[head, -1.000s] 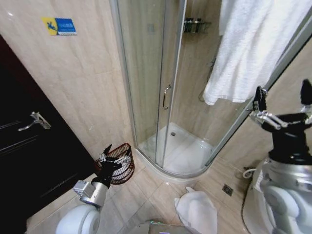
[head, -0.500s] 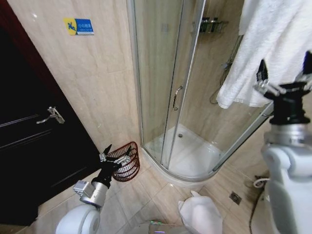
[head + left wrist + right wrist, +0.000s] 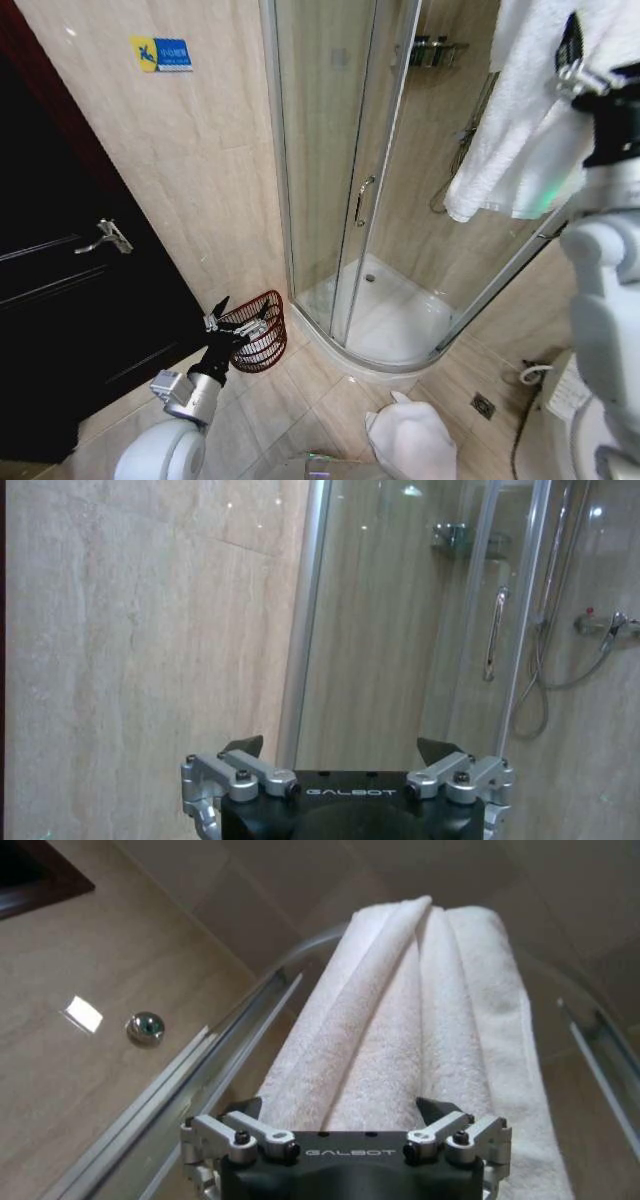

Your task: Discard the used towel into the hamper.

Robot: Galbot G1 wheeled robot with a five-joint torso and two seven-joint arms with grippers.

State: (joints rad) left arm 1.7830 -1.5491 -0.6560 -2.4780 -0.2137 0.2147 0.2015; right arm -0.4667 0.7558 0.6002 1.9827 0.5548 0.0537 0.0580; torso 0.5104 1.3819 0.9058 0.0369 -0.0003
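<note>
Left gripper (image 3: 238, 322) low at near left, fingers apart, parked in front of the hamper (image 3: 262, 330) on the floor by the shower wall. Right arm raised high at far right, right gripper (image 3: 343, 1111) spread apart, pointing at the white towel (image 3: 420, 1020) draped over the shower rail, not clamped.

glass shower cabin (image 3: 350, 180), black door (image 3: 60, 290), blue wall sign (image 3: 161, 54)
</note>
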